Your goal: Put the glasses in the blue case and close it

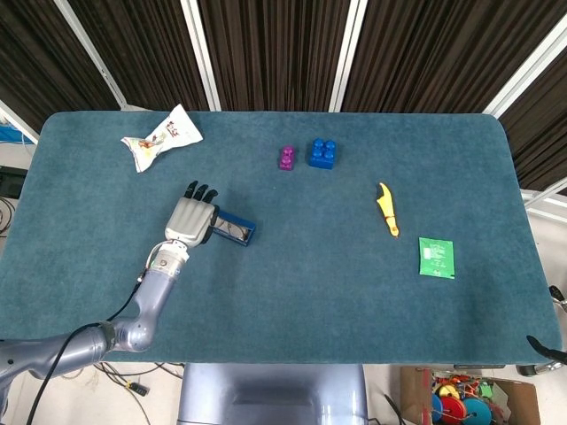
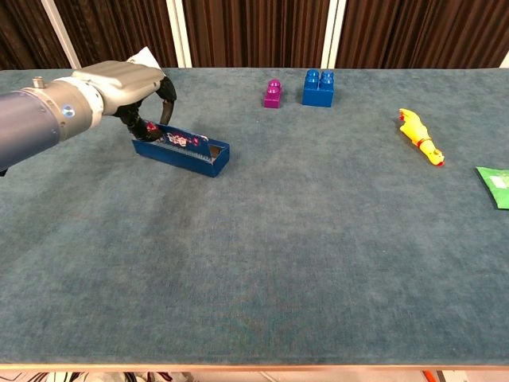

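Note:
The blue case [image 1: 236, 231] lies left of the table's middle, and the chest view shows it as a long narrow box [image 2: 184, 153]. Its lid [image 2: 176, 138] stands half raised over the box, printed outer side showing. The glasses [image 1: 230, 227] are inside and show only as a thin glint in the head view; the lid hides them in the chest view. My left hand [image 1: 190, 220] is at the case's left end, with curled fingers [image 2: 148, 119] holding the lid's edge. My right hand's fingers show at the right edge of the head view.
A white snack packet [image 1: 162, 140] lies at the far left. A purple brick [image 1: 286, 158] and a blue brick [image 1: 322, 153] stand at the far middle. On the right are a yellow toy [image 1: 386, 211] and a green sachet [image 1: 436, 258].

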{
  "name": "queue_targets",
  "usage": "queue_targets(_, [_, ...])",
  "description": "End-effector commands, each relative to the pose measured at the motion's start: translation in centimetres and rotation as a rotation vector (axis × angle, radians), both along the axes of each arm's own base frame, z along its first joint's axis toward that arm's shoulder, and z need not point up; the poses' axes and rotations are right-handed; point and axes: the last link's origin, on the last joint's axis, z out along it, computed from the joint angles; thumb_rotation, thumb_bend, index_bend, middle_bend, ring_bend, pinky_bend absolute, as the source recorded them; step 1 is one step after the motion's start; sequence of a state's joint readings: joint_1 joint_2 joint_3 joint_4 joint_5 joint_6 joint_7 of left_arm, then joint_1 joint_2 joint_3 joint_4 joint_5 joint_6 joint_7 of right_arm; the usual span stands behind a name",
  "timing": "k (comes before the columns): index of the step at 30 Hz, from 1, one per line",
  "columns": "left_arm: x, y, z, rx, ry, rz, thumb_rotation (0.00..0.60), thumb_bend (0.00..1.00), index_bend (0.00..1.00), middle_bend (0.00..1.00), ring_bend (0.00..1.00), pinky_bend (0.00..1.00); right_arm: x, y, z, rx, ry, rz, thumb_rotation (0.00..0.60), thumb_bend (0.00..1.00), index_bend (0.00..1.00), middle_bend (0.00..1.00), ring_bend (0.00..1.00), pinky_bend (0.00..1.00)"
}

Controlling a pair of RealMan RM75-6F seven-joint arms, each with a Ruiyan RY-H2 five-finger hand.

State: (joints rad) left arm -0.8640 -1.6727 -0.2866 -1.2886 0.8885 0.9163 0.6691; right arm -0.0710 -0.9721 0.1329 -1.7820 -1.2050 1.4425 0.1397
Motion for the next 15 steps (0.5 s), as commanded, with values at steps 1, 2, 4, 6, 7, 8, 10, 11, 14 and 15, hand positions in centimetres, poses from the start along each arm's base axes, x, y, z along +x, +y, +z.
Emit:
queue_targets(1, [0.4, 0.4, -0.4, -0.014, 0.004, -0.001, 0.600, 0.45, 0.58, 0.18, 0.06, 0.03, 0.0, 0.0, 0.0, 0.002, 0.001, 0.000, 0.600, 0.16, 0.00, 0.02, 0.13, 0.24])
queue_targets(2, [0.4, 0.6, -0.5, -0.016, 0.008, -0.001, 0.600, 0.45, 0.58, 0.18, 0.06, 0.03, 0.0, 0.0, 0.0, 0.002, 0.001, 0.000, 0.600, 0.16, 0.00, 0.02, 0.13, 0.24])
queue_targets(4, [0.7, 0.9, -0.8, -0.021, 0.019, -0.004, 0.600, 0.45, 0.58, 0.18, 0.06, 0.03, 0.0, 0.0, 0.0, 0.001, -0.001, -0.001, 0.600, 0.16, 0.00, 0.02, 0.13, 0.24])
queue_targets(6, [0.9, 1.2, -0.9, -0.020, 0.021, -0.005, 0.600, 0.45, 0.58, 0.18, 0.06, 0.03, 0.0, 0.0, 0.0, 0.001, -0.001, -0.002, 0.600, 0.16, 0.00, 0.02, 0.13, 0.24])
queue_targets(7, [1.1, 1.4, -1.0, -0.021, 0.026, -0.008, 0.600, 0.45, 0.58, 0.18, 0.06, 0.03, 0.0, 0.0, 0.0, 0.002, -0.002, -0.002, 0.600, 0.16, 0.00, 0.02, 0.13, 0.24])
queue_targets(8, [1.2, 1.5, -1.0, -0.022, 0.029, -0.008, 0.600, 0.45, 0.58, 0.18, 0.06, 0.03, 0.0, 0.0, 0.0, 0.002, -0.002, -0.002, 0.600, 0.16, 0.00, 0.02, 0.13, 0.24])
queue_targets(10, [1.4, 1.9, -1.1, -0.024, 0.037, -0.007, 0.600, 0.45, 0.58, 0.18, 0.06, 0.03, 0.0, 0.0, 0.0, 0.003, -0.001, -0.003, 0.600, 0.16, 0.00, 0.02, 0.13, 0.24])
queue_targets(11, [1.4, 2.0, -1.2, -0.025, 0.040, -0.005, 0.600, 0.45, 0.58, 0.18, 0.06, 0.03, 0.0, 0.0, 0.0, 0.004, -0.001, -0.003, 0.600, 0.16, 0.00, 0.02, 0.13, 0.24])
queue_targets(14, [1.8, 2.3, -1.4, -0.023, 0.039, -0.001, 0.600, 0.45, 0.58, 0.18, 0.06, 0.03, 0.0, 0.0, 0.0, 0.004, -0.001, -0.003, 0.600, 0.16, 0.00, 0.02, 0.13, 0.24])
queue_targets(15, [1.9, 2.4, -1.4, -0.021, 0.040, -0.001, 0.600, 0.45, 0.57, 0.18, 0.06, 0.03, 0.0, 0.0, 0.0, 0.004, -0.001, -0.003, 0.600, 0.16, 0.00, 0.02, 0.13, 0.24])
